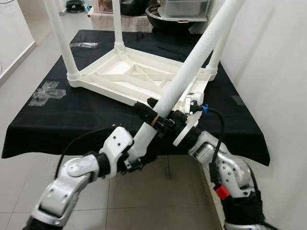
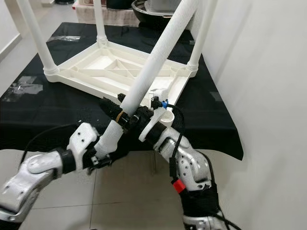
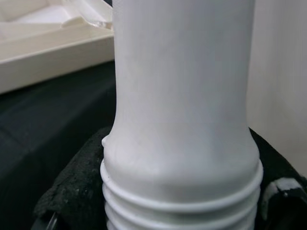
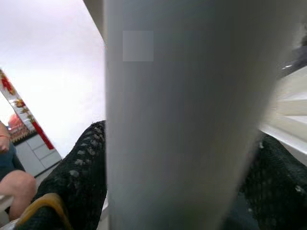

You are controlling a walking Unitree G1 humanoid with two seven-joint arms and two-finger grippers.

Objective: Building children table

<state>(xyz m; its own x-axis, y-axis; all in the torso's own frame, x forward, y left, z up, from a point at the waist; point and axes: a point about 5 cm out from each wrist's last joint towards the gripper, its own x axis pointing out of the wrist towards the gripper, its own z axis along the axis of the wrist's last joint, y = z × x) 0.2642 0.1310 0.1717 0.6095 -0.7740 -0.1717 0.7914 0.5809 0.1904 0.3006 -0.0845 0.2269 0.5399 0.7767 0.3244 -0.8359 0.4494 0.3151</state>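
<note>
A clear plastic wrapper (image 1: 46, 92) lies at nine o'clock on the black cloth (image 1: 72, 120) that covers the tabletop. The upturned white table (image 1: 139, 76) rests on the cloth at the middle, underside up, with upright legs screwed in at its ten o'clock (image 1: 61, 38), twelve o'clock (image 1: 118, 24) and two o'clock (image 1: 218, 52) corners.

The left claw (image 1: 139, 155), at six o'clock just off the near edge of the tabletop, is closed around the threaded lower end of the loose leg (image 1: 192, 62). That leg slants up from six o'clock toward one o'clock, crossing above the table's near right corner.

The right claw (image 1: 160, 117) clamps the same leg just above the left one, its black fingers (image 1: 144, 111) wrapped across the shaft beside the table's near edge. A white wall (image 1: 273, 72) stands at three o'clock.
</note>
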